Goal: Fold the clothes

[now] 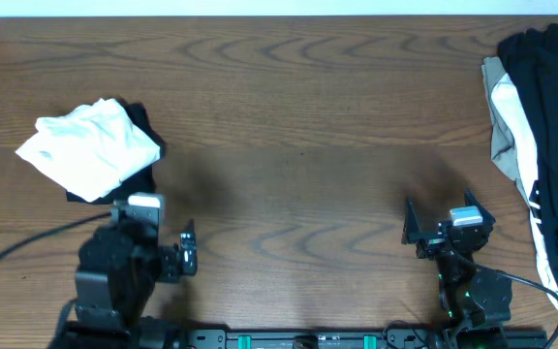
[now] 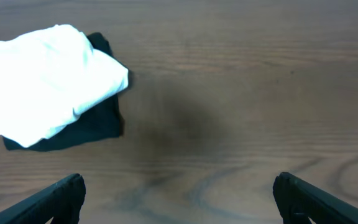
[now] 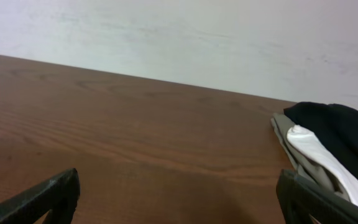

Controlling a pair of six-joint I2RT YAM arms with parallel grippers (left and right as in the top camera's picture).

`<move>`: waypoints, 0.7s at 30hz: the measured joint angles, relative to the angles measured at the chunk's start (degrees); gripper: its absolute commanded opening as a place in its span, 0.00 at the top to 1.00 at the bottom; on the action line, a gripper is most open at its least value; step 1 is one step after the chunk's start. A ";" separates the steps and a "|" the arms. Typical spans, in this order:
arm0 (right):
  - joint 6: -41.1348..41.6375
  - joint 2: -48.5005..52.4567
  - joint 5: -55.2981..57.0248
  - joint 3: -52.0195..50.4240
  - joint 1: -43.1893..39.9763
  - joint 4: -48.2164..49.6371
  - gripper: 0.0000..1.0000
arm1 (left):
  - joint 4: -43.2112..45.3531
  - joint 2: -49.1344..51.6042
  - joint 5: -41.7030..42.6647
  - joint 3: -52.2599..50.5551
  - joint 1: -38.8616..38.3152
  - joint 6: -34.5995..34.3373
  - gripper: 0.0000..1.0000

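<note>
A crumpled white garment (image 1: 90, 147) of soft, rumpled fabric is seen lying on a flat folded black one (image 1: 136, 167) at the left of the wood-grain table (image 1: 298, 116). A loose heap of black, white and beige clothes (image 1: 541, 145) is draped at the right edge. The left gripper (image 1: 168, 254) and the right gripper (image 1: 449, 215) are held raised near the front edge, jaws spread wide, nothing gripped.

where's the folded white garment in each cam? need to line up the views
Overhead: white garment at left of the table, lying on a black garment, just beyond the left gripper.
Left wrist: upper left, on the same black garment.
Right wrist: not in view; only the unfolded pile at right.
Shared landmark: the wood-grain table, seen in all three views.
</note>
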 measured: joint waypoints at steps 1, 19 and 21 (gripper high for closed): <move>0.00 0.00 0.00 0.00 0.00 -0.07 0.01 | 0.79 -2.08 -0.28 -2.12 0.00 0.13 0.02; 0.00 0.00 0.00 0.00 0.00 -0.09 0.01 | 35.23 -23.87 -6.49 -32.46 0.00 0.20 0.02; 0.00 0.00 0.00 0.00 0.00 -0.09 0.01 | 40.70 -23.96 -7.87 -35.08 0.09 0.20 0.02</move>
